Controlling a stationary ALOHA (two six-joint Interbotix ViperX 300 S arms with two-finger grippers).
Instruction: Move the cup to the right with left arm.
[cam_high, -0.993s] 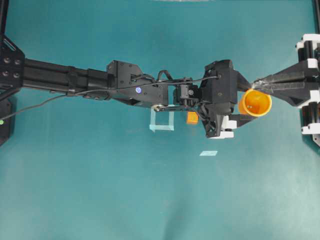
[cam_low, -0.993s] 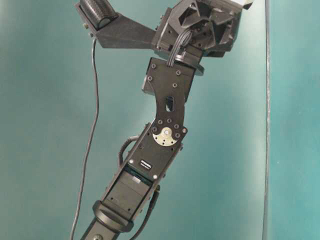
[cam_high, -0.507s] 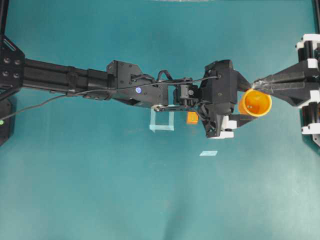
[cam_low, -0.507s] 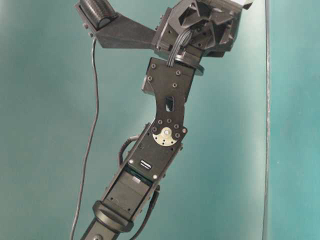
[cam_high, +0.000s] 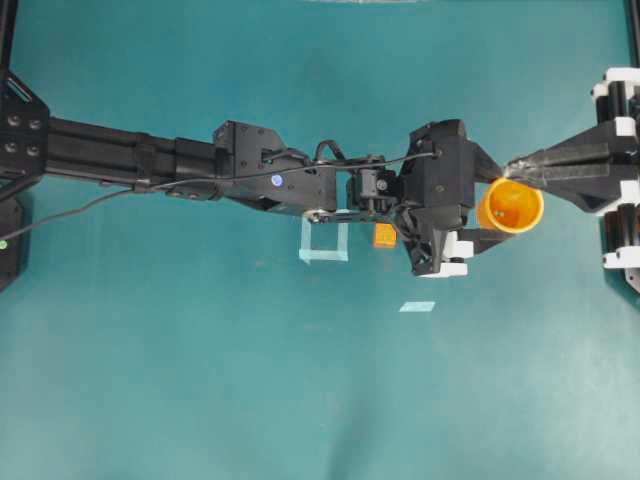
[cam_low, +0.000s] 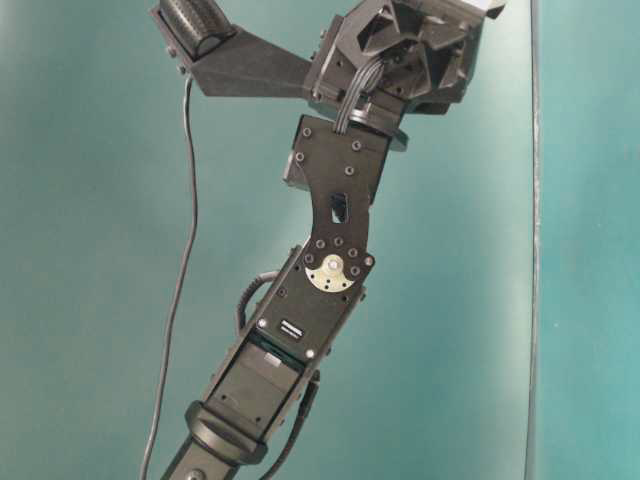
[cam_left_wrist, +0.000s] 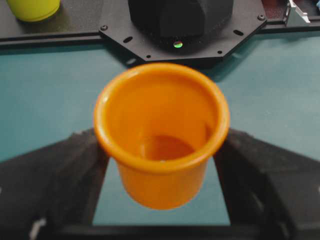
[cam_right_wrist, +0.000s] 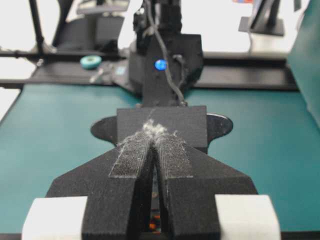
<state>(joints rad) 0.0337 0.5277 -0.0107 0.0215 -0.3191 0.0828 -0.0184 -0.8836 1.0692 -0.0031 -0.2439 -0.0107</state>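
The orange cup stands at the right of the teal table, mouth up. My left arm reaches across the middle, and the left gripper has a finger on each side of the cup. In the left wrist view the cup fills the gap, and both black fingers press its wall just under the rim. Whether it rests on the table or is lifted I cannot tell. My right gripper is shut, its tips at the cup's far rim. The right wrist view shows the right gripper with pads together.
A small orange cube lies under the left wrist, beside a pale tape square. A small tape strip lies nearer the front. A yellow-green cup stands off the table by the right arm's base. The table-level view shows only left arm links.
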